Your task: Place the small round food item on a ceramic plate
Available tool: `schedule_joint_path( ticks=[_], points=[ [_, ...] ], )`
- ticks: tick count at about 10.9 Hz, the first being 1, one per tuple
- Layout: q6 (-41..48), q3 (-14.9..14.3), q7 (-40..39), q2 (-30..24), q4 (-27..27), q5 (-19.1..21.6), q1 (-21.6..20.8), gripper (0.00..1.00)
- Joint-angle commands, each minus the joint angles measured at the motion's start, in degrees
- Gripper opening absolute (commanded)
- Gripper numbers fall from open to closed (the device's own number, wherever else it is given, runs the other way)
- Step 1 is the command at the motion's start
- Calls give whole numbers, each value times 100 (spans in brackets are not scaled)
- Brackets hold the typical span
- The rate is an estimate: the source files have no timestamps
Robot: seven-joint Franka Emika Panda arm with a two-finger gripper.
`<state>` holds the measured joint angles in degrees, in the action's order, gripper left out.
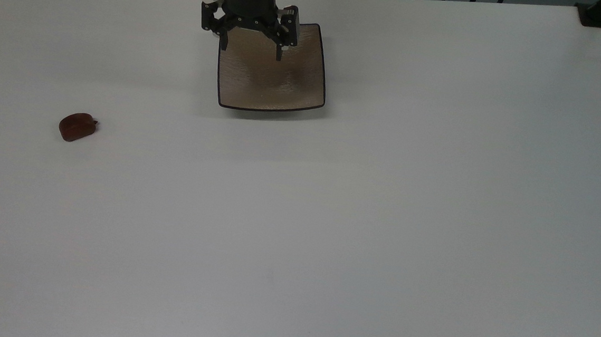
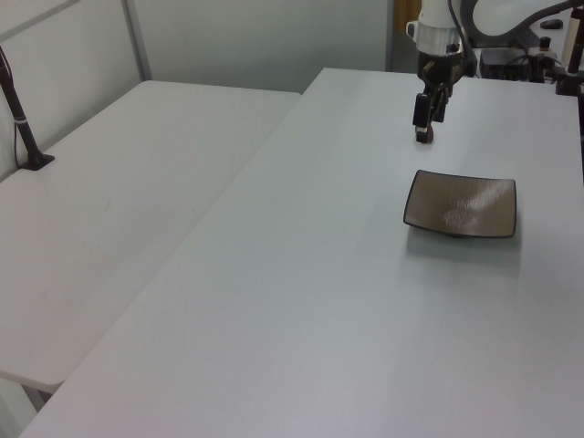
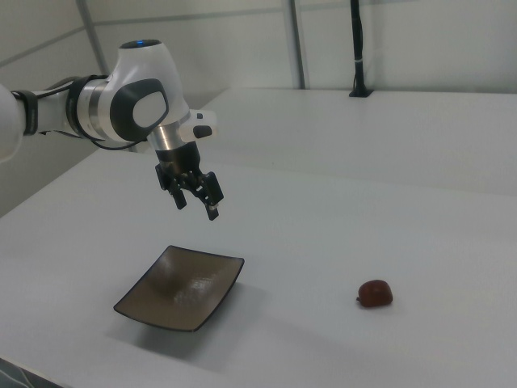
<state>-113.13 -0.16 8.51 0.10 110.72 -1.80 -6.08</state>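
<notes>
- Step in hand: approach, nothing picked up yet. The pincer (image 1: 251, 47) hangs above the ceramic plate (image 1: 280, 82), fingers spread wide and empty.
- The small round food item (image 1: 76, 127) lies on the tabletop (image 1: 381, 222), well apart from the plate, toward the top view's left.
- Next move: travel across to the item, descend, straddle it.

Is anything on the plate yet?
No. The plate holds nothing; its dipped centre is bare in the right view. The gripper hangs above it, open, covering the plate's far edge in the top view. The food item lies apart on the table.
</notes>
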Motion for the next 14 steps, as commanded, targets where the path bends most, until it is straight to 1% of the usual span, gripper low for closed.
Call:
schedule_joint_path(
  ticks=[1,4,7,9,10,12,14],
  points=[
    [20,-107,-113,-159,90,4,-60,100],
    [81,-107,-105,-177,99,4,-51,100],
    [239,-107,-61,-177,108,-110,-42,100],
    [361,-89,71,-186,152,-469,-86,100],
    [336,-89,202,-186,117,-462,-60,100],
    [275,-89,1033,-177,116,-453,-42,100],
    [-136,-89,1860,-142,125,-453,45,100]
  ],
)
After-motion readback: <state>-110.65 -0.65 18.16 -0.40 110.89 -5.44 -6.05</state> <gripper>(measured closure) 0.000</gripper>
